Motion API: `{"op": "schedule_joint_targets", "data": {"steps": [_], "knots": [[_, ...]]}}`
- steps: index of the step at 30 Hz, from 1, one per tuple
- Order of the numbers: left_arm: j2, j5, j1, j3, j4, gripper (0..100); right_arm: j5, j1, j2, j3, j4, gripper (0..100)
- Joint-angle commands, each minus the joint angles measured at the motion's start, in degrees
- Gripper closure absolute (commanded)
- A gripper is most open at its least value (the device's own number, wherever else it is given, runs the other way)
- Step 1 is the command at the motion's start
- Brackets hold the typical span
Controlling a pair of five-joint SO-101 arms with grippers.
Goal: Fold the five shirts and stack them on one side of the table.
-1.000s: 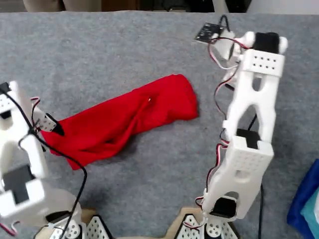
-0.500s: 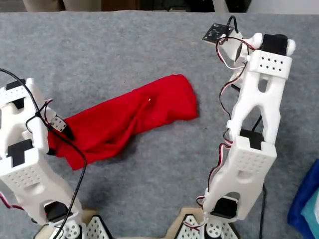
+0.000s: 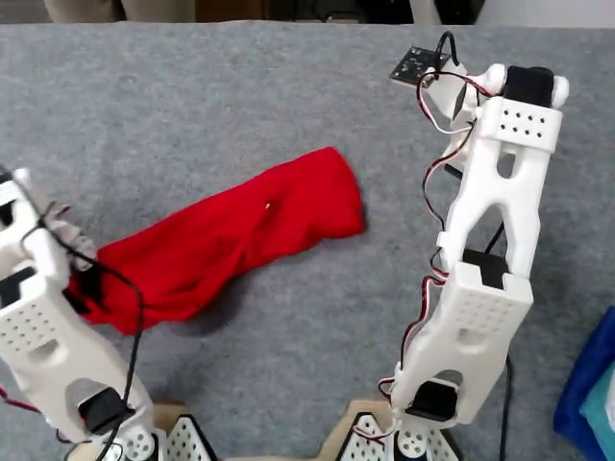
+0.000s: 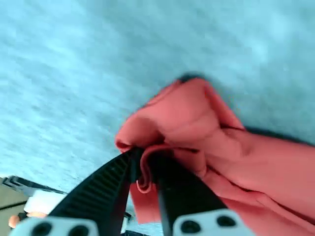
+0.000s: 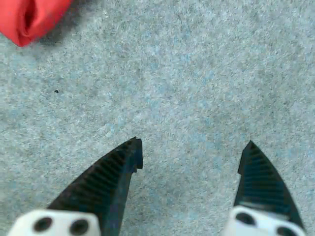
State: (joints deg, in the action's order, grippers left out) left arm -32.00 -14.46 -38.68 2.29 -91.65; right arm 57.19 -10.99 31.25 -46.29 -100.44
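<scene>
Where the grey felt-covered counter (image 3: 192, 96) nears its left edge, the left arm's black ribbed fingers (image 4: 98, 191) are pressed together on a bunched corner of the crumpled red cloth shirt (image 3: 231, 240), with a fold of fabric pinched between them. From that corner the shirt lies in a loose diagonal band toward the counter's middle. Well apart to the right, the right arm's black ribbed fingers (image 5: 108, 182) are spread wide above bare felt, with the shirt's far end near them. At the right edge lies a folded blue and teal cloth (image 3: 588, 379).
</scene>
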Motion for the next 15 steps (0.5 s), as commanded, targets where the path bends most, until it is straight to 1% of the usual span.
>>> {"op": "schedule_joint_targets", "data": {"steps": [1, 5, 7, 10, 12, 15], "knots": [[-0.48, 3.69, -6.51, 8.53, -3.16, 98, 0.26, -0.92, -4.79, -0.31, -0.44, 68.1], [-0.4, 7.12, -8.88, 18.37, -8.62, 98, 0.26, -0.92, -4.79, -0.22, -0.44, 68.1], [0.04, 8.26, -9.58, 22.51, -9.23, 98, 0.26, -0.92, -4.79, -0.04, -0.79, 68.1], [0.66, 8.0, -10.55, 28.4, -9.23, 98, 0.26, -1.01, -4.79, -0.04, -1.49, 68.1], [1.71, 7.91, -9.93, 31.47, -9.23, 98, 0.26, -1.71, -4.79, 0.04, -1.49, 68.1], [4.35, 7.74, -5.01, 33.32, -9.23, 98, 0.26, -2.33, -4.79, 0.04, -1.49, 68.1]]}}
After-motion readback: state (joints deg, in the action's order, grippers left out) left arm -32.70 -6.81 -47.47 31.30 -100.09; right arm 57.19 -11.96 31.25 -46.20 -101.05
